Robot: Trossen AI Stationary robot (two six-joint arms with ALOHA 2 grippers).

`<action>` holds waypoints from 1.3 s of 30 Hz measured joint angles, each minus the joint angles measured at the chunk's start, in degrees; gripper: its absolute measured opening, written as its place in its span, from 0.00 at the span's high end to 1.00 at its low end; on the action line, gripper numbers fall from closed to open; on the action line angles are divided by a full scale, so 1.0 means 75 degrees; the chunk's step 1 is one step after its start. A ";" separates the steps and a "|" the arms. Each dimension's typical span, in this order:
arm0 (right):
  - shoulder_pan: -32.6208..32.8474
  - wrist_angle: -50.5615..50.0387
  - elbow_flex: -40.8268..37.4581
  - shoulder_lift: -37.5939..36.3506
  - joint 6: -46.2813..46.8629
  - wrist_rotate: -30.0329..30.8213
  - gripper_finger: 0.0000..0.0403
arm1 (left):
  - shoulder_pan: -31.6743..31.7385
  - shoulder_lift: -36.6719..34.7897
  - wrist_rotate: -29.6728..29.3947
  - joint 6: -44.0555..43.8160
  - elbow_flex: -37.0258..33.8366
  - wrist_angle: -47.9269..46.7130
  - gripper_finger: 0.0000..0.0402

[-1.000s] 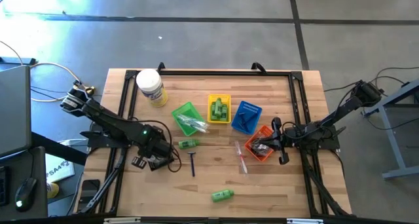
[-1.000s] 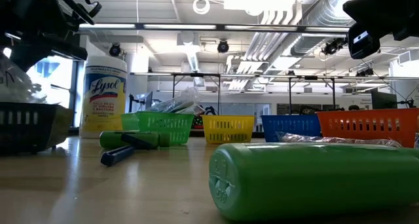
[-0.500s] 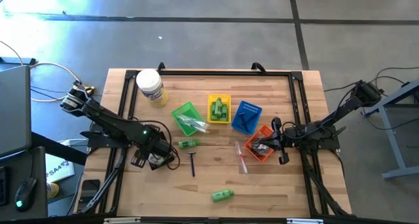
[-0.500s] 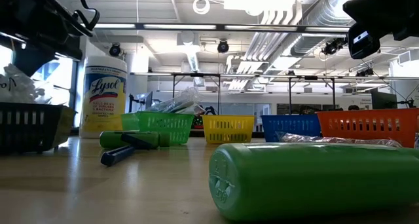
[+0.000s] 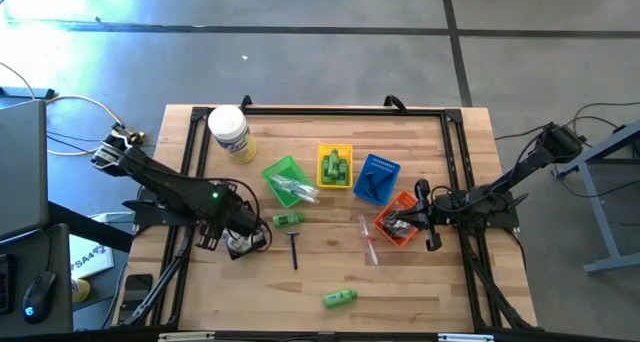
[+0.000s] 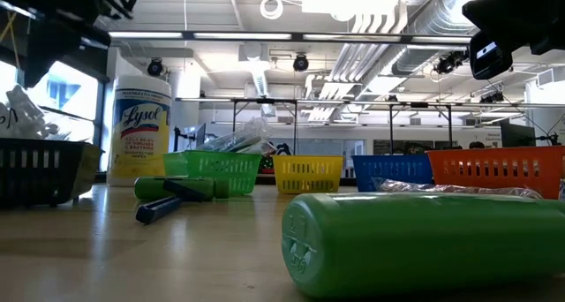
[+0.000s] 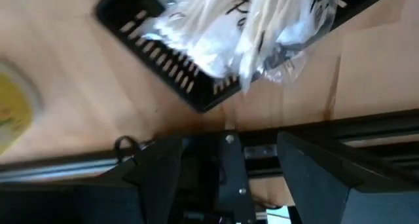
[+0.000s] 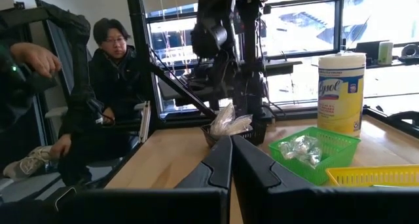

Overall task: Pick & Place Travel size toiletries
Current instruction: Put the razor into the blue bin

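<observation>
Toiletries: white crinkly sachets [image 7: 262,27] heaped in slotted black basket [image 5: 238,244] | left gripper [image 5: 222,234] spread above it, empty | right gripper [image 5: 421,214] closed over orange basket [image 5: 397,218]

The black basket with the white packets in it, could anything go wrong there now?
Maybe. The white sachets are heaped above the black basket rim, so one could slide onto the table. The left gripper, open, hangs right above the basket and might snag a packet or nudge it. The green bottle near the table's front edge could roll.
</observation>
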 joint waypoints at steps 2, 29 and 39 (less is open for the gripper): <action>0.0000 0.0000 0.0000 0.0000 -0.0006 0.0000 0.99 | 0.0000 -0.0063 -0.0303 -0.0111 0.0323 -0.0413 0.39; 0.0000 -0.0217 0.0000 0.0003 0.0063 0.0035 0.99 | -0.0889 -0.4539 -0.4401 -0.1165 -0.2328 0.7763 0.85; 0.0000 -0.0214 0.0000 0.0003 0.0227 0.0036 0.99 | -0.0793 -0.5023 -0.4377 0.1115 -0.6321 1.4044 0.99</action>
